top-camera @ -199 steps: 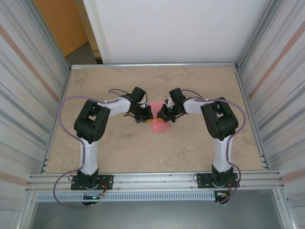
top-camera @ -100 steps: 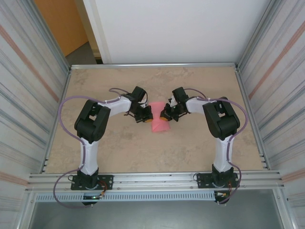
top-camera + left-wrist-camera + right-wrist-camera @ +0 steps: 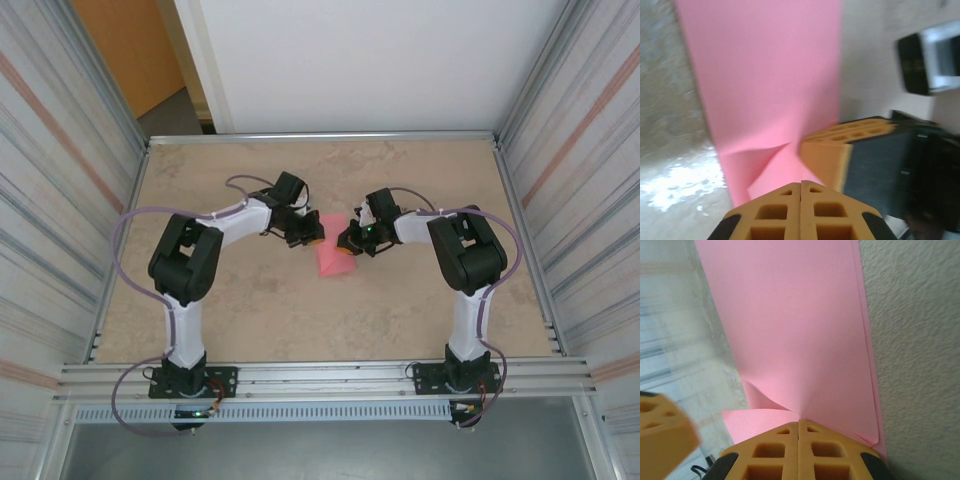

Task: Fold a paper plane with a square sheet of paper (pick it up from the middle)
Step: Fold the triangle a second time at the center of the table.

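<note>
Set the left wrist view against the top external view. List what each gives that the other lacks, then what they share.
Left wrist view: close up, the left gripper is shut above the pink paper, which buckles into a small crease near the tips. An orange finger of the right gripper sits right beside it.
Top external view: the left arm and right arm from their bases up, bent inward over the table, and the paper's outline as a narrow folded strip.
Both: the pink paper, with the two grippers near its middle.
</note>
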